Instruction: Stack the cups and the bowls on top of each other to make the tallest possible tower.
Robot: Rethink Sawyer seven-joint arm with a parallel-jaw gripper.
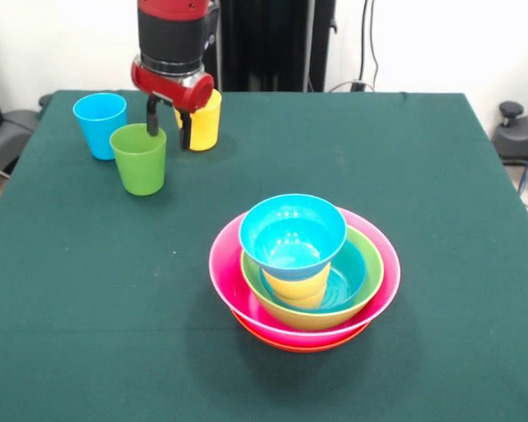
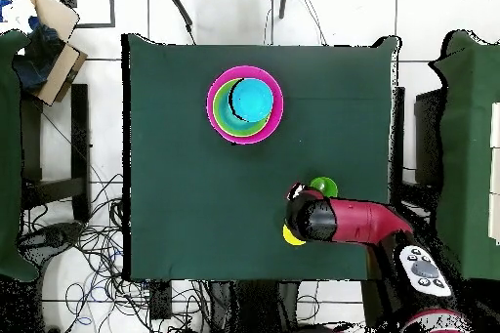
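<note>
- Red-and-black arm's gripper (image 1: 170, 120), front view upper left: fingers apart and empty, between glossy green plastic cup (image 1: 139, 158) and yellow cup (image 1: 203, 120); light blue cup (image 1: 99, 124) just left. Bowl tower (image 1: 304, 271) sits centre.
- Overhead: tower (image 2: 245, 104) upper middle, arm (image 2: 342, 220) lower right, covering the cups.

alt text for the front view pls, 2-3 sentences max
The red and black arm's end effector hangs over the green cup, between the light blue cup and yellow cup. Nearer the camera, on the green table, a blue bowl tops the nested tower.
</note>
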